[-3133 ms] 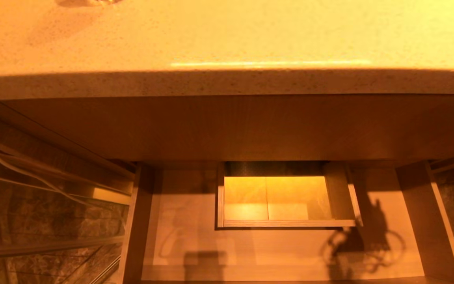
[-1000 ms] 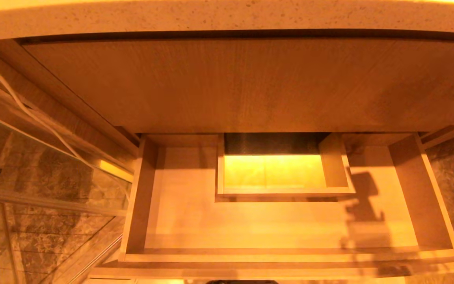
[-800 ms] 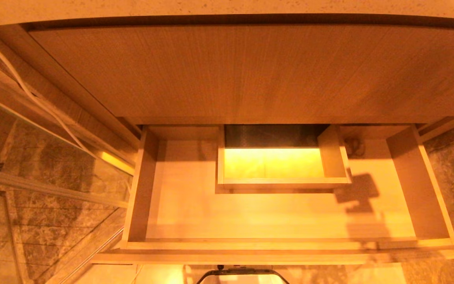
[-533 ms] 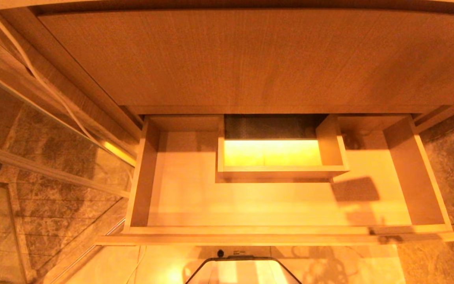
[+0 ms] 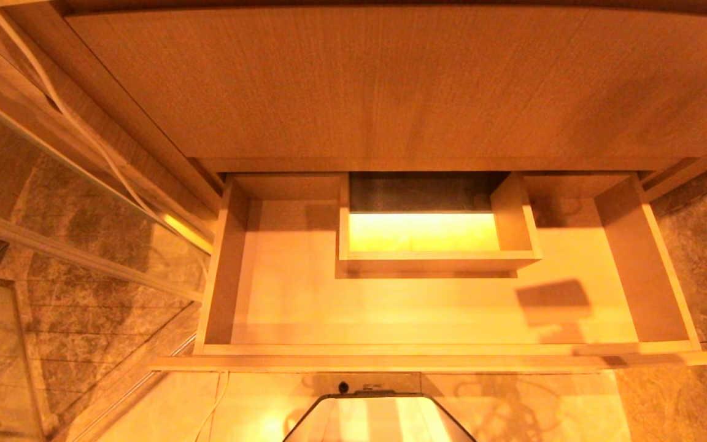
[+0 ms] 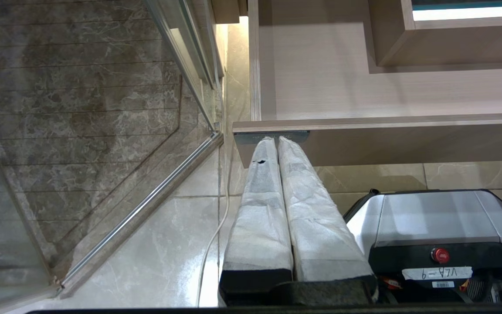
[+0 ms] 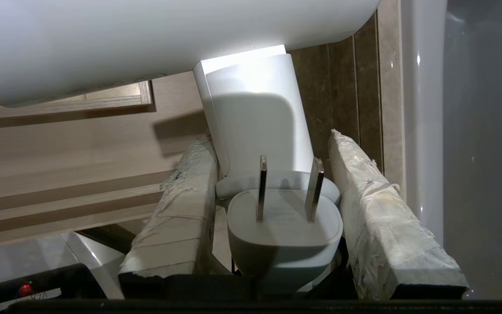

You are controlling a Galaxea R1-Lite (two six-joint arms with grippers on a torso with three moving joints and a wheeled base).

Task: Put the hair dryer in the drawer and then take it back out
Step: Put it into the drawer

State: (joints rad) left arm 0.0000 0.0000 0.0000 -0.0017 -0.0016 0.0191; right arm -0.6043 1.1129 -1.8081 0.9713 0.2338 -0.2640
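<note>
Hair dryer (image 7: 155, 35) first, since that's what you care about: your right gripper (image 7: 273, 152) has it by the handle, a taped finger (image 7: 181, 205) on each side of the white stem, jaws roughly half open and closed around it. The fat white body fills the far end of the right wrist view, and the plug (image 7: 283, 231) sits folded back between the fingers with its two prongs sticking up. From that camera the dryer hangs off the drawer's right end, next to dark wall tile and something smooth and white; it isn't inside the drawer. You won't find the right gripper or the dryer in the head view, only a blocky shadow on the drawer floor near the right side.

The drawer (image 5: 445, 363) itself is pulled wide open under the wooden cabinet front (image 5: 390, 86), its floor bare, with the boxed cut-out (image 5: 436, 263) in the middle at the back.

Your left gripper (image 6: 276, 140) is parked low, fingers pressed together with nothing in them, tips at the grey metal pull on the drawer front. The robot base (image 5: 378, 417) sits right below the drawer, and a glass panel (image 5: 53, 233) runs off to the left.
</note>
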